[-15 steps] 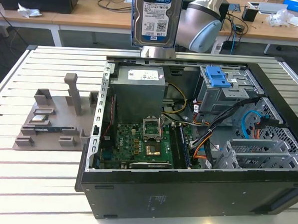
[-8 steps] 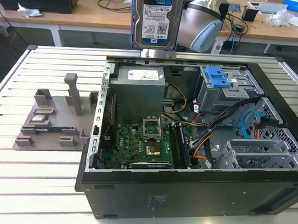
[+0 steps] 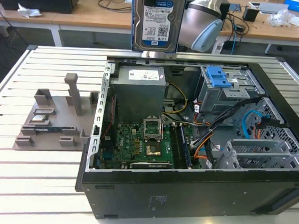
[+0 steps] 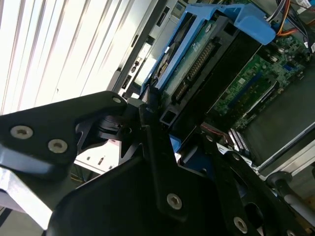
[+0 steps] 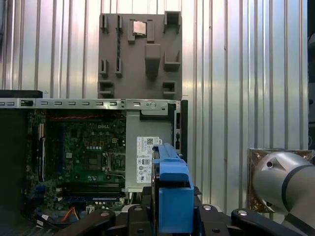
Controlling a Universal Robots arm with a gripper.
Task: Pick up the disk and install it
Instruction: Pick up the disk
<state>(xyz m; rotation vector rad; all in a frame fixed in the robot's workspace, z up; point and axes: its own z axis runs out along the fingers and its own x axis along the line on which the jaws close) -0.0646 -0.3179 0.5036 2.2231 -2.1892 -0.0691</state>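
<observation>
Disk point(image 3: 158, 22) at top centre of exterior view, over case point(image 3: 185, 191) | fingers point(image 4: 150, 132) clamped on its flat faces | risk, we reckon: thin grip slips, or cables point(image 3: 229, 113) snag it at entry.

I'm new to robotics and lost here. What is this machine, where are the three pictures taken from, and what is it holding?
It is a single robot arm with a gripper at its end. The exterior view comes from a camera standing off the arm; both wrist views come from cameras riding on the arm. On the slatted metal table rest an open computer case, its motherboard exposed, and a grey fixture plate beside it. The gripper is shut on the disk, a silver hard drive in blue rails, held in the air above the case.
</observation>
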